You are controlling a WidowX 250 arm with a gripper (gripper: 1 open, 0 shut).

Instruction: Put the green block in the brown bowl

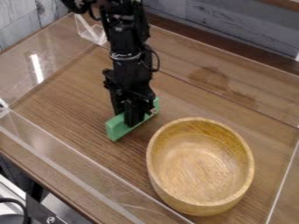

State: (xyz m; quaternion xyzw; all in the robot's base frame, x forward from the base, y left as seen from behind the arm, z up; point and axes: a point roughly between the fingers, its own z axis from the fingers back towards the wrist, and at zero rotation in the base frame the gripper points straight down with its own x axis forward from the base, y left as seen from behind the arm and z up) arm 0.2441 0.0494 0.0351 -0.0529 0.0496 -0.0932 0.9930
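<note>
The block [119, 127] lies on the table [222, 83], just left of the bowl [201, 166], with the gripper [132, 115] down on its middle. It's caught near one end, so it could swing or slip out on the lift. The jaws look clamped on the block.

Arm comes in from the top of frame, black, links stacked nearly vertical. Wrist straight, gripper [133, 115] pointing straight down, low over the surface. Jaws closed in tight, fingertips [136, 118] drawn together at the bottom end.
</note>
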